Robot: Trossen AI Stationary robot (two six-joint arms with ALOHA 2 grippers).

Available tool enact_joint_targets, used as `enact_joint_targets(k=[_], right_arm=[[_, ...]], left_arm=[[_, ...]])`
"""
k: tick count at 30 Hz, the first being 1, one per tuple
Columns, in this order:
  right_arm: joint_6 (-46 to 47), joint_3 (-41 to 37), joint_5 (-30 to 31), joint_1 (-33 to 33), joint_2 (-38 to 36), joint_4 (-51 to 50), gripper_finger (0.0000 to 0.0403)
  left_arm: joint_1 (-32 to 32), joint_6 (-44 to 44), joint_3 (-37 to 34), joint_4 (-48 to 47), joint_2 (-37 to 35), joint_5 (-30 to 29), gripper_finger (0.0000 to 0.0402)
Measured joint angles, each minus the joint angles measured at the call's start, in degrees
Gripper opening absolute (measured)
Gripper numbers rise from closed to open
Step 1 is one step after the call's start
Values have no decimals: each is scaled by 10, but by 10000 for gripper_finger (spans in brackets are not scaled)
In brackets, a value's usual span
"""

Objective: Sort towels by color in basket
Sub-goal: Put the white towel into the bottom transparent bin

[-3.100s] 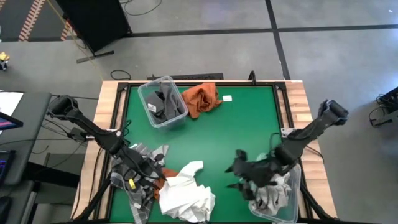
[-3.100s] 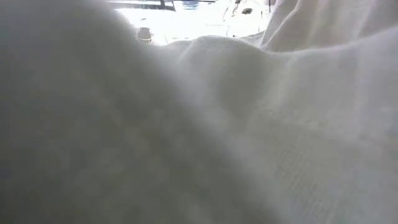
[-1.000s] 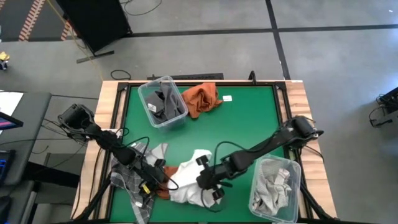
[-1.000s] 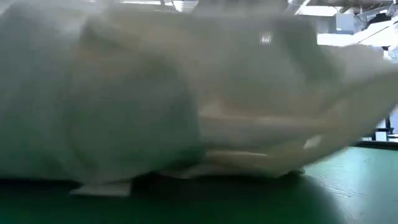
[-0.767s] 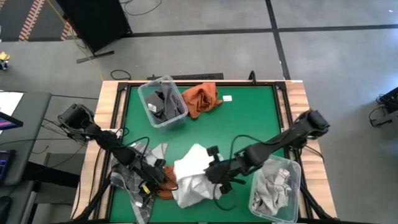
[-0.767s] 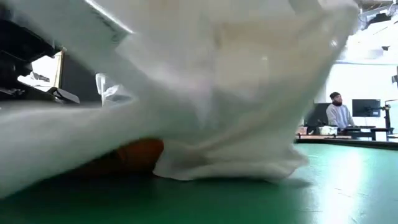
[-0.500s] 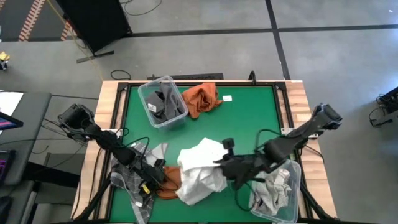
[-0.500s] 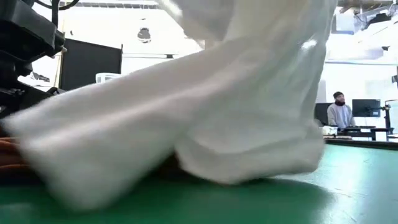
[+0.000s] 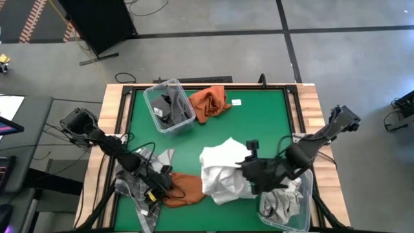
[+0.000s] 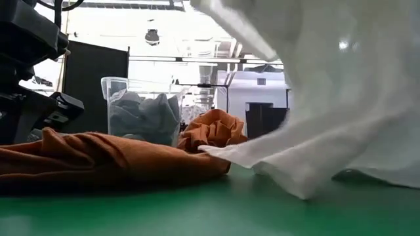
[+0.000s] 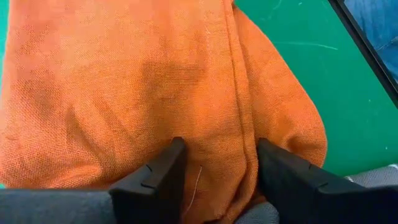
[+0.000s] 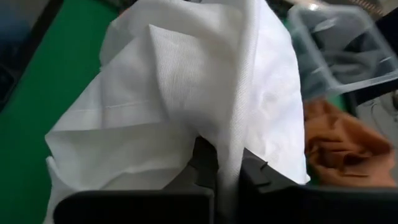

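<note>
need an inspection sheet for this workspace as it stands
surface: green table, wooden edges
job's things: white towel held by right gripper; orange towel under left gripper; second orange towel beside far bin of dark cloth; near bin holds grey-white cloth; plaid towel at left edge
clutter: small white tag
grippers: right gripper shut on white towel; left gripper fingers straddle an orange fold
cables: along both arms
surroundings: grey floor, black panel

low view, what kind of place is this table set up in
Most likely a lab or workshop rather than a home. The green table stands on a bare concrete floor with taped lines and loose cables, and the low view shows bright ceiling lights and a dark panel behind.
</note>
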Motion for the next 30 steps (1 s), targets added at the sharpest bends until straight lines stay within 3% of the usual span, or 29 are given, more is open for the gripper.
enact_joint_targets(k=[4,11,14,17,25,30], right_arm=[[14,0,-43,-10,48,0,50],[69,0,-215,-45,136,-1,56],[83,0,-253,-52,167,-4,78],[94,0,-274,-52,188,-7,131],[164,0,-286,-47,211,15,324],[172,-5,-293,-34,242,29,391]], left_arm=[[3,0,0,0,0,0,183],[3,-1,0,0,0,0,183],[3,-1,0,0,0,0,183],[3,-1,0,0,0,0,183],[4,-2,0,0,0,0,183],[4,-1,0,1,0,-3,183]])
